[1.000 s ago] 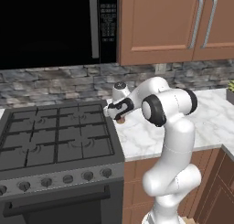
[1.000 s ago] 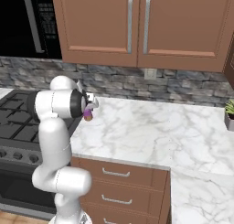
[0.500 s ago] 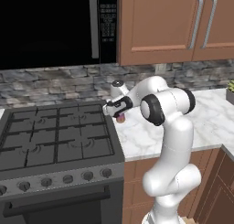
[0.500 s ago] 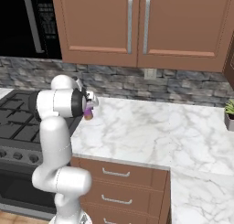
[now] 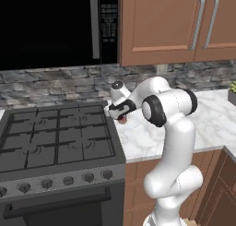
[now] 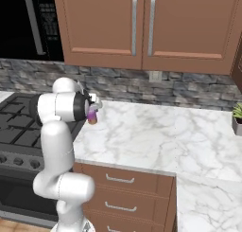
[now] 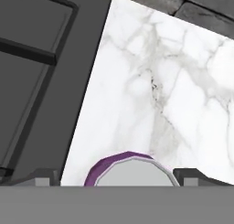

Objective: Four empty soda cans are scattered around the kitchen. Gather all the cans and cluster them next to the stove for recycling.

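A purple-pink soda can (image 6: 91, 116) with an orange-tan lower band stands upright on the marble counter, just right of the stove (image 5: 55, 142). My gripper (image 5: 119, 111) hovers right over it, open. In the hand view the can's silvery top (image 7: 130, 172) sits between the two fingertips (image 7: 42, 176), with a gap on each side. The can (image 5: 122, 120) peeks out under the hand in the left base view. The stove's dark edge (image 7: 41, 58) runs along the left of the hand view.
A black microwave (image 5: 50, 26) hangs above the stove, with brown wall cabinets (image 6: 142, 27) to its right. A stone backsplash (image 6: 156, 86) runs behind the counter. A potted plant (image 6: 237, 117) stands at the far right. Marble counter (image 6: 156, 136) stretches to the right of the can.
The jaws are open over the purple-pink can, which still stands on the counter. The arm has hardly moved.
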